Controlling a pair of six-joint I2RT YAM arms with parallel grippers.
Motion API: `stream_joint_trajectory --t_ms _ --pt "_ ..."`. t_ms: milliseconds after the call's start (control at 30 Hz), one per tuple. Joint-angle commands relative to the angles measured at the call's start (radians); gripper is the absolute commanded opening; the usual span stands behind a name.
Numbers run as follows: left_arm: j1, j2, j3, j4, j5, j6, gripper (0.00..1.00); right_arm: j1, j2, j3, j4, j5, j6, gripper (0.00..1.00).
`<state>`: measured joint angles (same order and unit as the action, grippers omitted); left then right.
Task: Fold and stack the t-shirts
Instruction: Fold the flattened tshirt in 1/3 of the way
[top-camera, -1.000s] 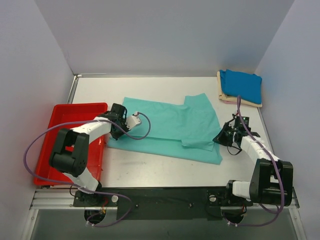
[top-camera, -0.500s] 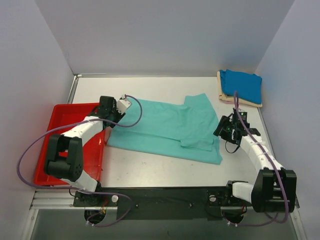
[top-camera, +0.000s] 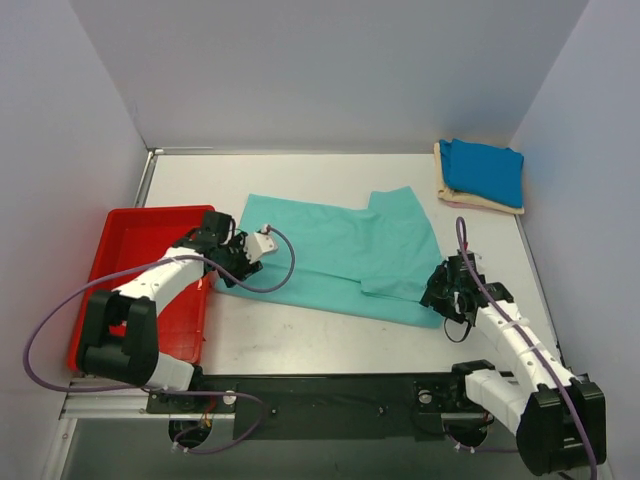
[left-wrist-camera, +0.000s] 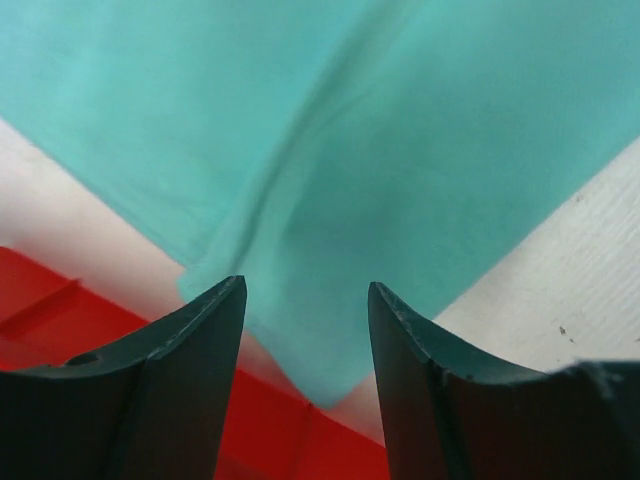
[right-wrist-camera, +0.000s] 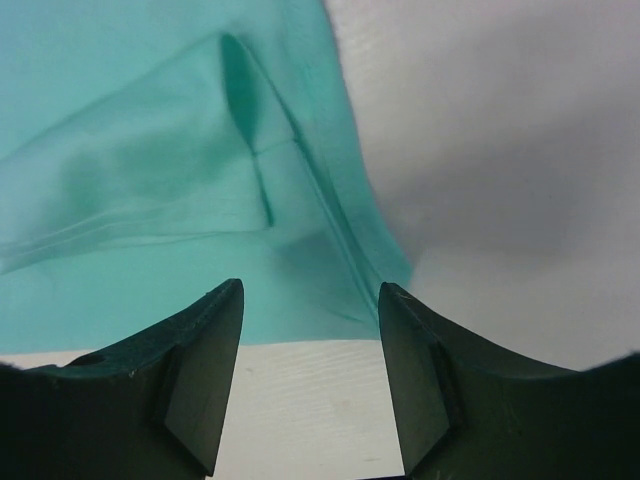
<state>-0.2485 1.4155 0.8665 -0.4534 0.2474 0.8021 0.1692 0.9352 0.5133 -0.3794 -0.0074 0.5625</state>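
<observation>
A teal-green t-shirt (top-camera: 340, 255) lies spread flat in the middle of the table, partly folded, with a sleeve flap on its right half. My left gripper (top-camera: 224, 262) is open at the shirt's near left corner, next to the red tray. In the left wrist view that corner of the teal-green t-shirt (left-wrist-camera: 400, 150) points between the left gripper's (left-wrist-camera: 306, 283) spread fingers, not pinched. My right gripper (top-camera: 441, 293) is open at the near right corner. The right wrist view shows the hem of the teal-green t-shirt (right-wrist-camera: 150, 200) just beyond the right gripper (right-wrist-camera: 310, 285). A folded bright blue t-shirt (top-camera: 485, 170) lies on a cream one (top-camera: 468, 200) at the back right.
A red plastic tray (top-camera: 120, 250) stands at the left edge of the table, and its rim (left-wrist-camera: 290, 440) lies right under my left fingers. Grey walls close in the table on three sides. Purple cables loop from both arms.
Both grippers have opened. The left one swung out toward the back and returned to the shirt's near left corner. The right one drew toward the near edge, to the near right corner.
</observation>
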Motion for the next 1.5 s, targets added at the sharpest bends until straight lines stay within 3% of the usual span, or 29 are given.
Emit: stream_joint_trajectory --t_ms 0,200,300,333,367,400,433,467,500,800,967,1067,1133,1167,1233,1333,1467 --pt "0.002 0.074 -0.041 -0.021 -0.035 0.138 0.63 -0.083 0.043 -0.050 0.008 -0.043 0.085 0.52" --pt "-0.003 0.174 -0.035 -0.024 -0.046 0.186 0.65 -0.165 0.091 -0.122 0.080 -0.121 0.102 0.48" --pt "-0.003 0.214 -0.017 -0.074 -0.039 0.190 0.57 -0.198 0.106 -0.130 0.099 -0.105 0.102 0.45" --pt "-0.005 0.226 -0.014 -0.083 -0.036 0.187 0.52 -0.209 0.111 -0.130 0.102 -0.098 0.102 0.41" --pt "-0.005 0.232 -0.012 -0.103 -0.025 0.187 0.39 -0.217 0.109 -0.130 0.108 -0.082 0.100 0.35" --pt "-0.006 0.238 -0.014 -0.117 -0.017 0.186 0.32 -0.226 0.112 -0.122 0.108 -0.060 0.103 0.16" --pt "-0.012 0.240 -0.012 -0.142 0.002 0.183 0.25 -0.234 0.116 -0.118 0.099 -0.011 0.103 0.09" --pt "-0.020 0.237 -0.018 -0.162 0.012 0.184 0.23 -0.241 0.123 -0.105 0.093 0.003 0.108 0.00" --pt "-0.041 0.231 -0.021 -0.189 0.024 0.180 0.22 -0.261 0.131 -0.101 0.094 0.000 0.105 0.00" --pt "-0.212 0.120 -0.136 -0.329 0.058 0.094 0.29 -0.451 0.093 -0.053 0.047 -0.100 0.031 0.01" --pt "-0.216 0.042 -0.129 -0.441 0.082 0.094 0.33 -0.488 -0.071 0.048 -0.032 -0.045 -0.009 0.27" --pt "-0.239 0.010 -0.118 -0.528 0.108 0.100 0.40 -0.485 -0.102 0.135 -0.064 -0.055 -0.035 0.31" --pt "-0.238 -0.026 -0.097 -0.565 0.118 0.092 0.47 -0.479 -0.075 0.188 -0.031 -0.164 -0.047 0.32" --pt "-0.229 -0.056 -0.069 -0.570 0.113 0.082 0.67 -0.471 -0.049 0.209 -0.007 -0.251 -0.056 0.39" --pt "-0.197 -0.098 -0.006 -0.574 0.093 0.049 0.78 -0.406 0.011 0.244 0.086 -0.295 -0.096 0.44" --pt "-0.085 -0.116 0.168 -0.544 0.119 -0.004 0.84 -0.205 0.187 0.414 0.128 -0.235 -0.232 0.49" --pt "0.080 -0.022 0.375 -0.450 0.152 -0.075 0.86 -0.103 0.545 0.785 0.021 -0.304 -0.364 0.51"
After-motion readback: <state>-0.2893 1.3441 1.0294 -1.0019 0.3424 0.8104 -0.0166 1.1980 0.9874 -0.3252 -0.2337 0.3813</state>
